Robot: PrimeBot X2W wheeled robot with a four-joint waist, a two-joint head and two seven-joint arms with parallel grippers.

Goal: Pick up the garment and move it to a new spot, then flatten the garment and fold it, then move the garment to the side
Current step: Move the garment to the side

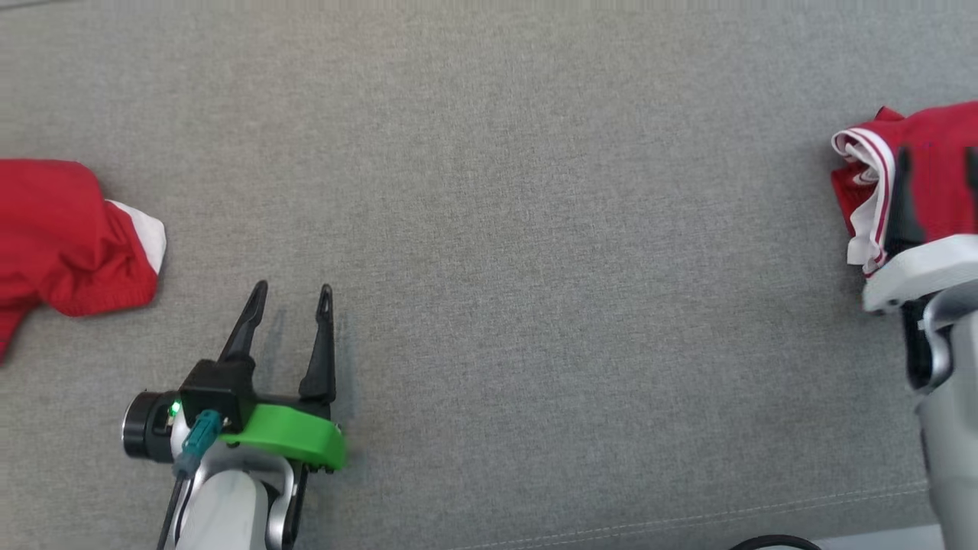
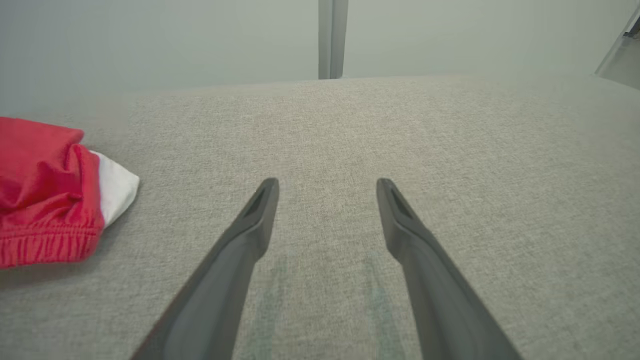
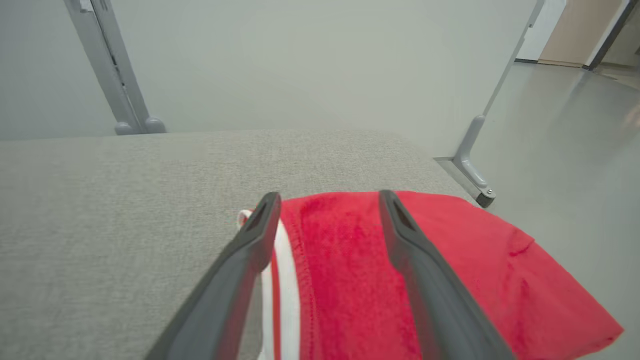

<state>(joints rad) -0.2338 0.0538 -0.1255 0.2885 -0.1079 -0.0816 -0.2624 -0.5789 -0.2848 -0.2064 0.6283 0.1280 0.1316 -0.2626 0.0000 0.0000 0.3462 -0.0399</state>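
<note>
- The red garment with white-striped trim [image 1: 936, 134] lies bunched at the far right of the grey fabric surface [image 1: 535, 229], near its right edge, with the striped trim turned toward the middle.
- The right gripper [image 1: 937, 156] sits directly over that garment. In the right wrist view, the right gripper [image 3: 329, 196] has its two dark fingers spread wide, and the red cloth [image 3: 475, 280] lies beneath and between them. No cloth is pinched.
- One side of the cloth reaches the edge of the surface, with the smooth floor [image 3: 575, 125] beyond it and a grey frame leg [image 3: 472, 165] standing just past the corner.
- The left gripper [image 1: 293, 290] hangs low over bare grey fabric at the lower left, its fingers wide apart and holding nothing. The left wrist view shows the same spread [image 2: 327, 185], with only fabric between the tips.
- A second red garment [image 1: 53, 229] lies crumpled at the far left, a white patch poking out toward the middle. It is near the left gripper but not touching it, and its gathered elastic band [image 2: 45, 245] faces the wrist camera.
</note>
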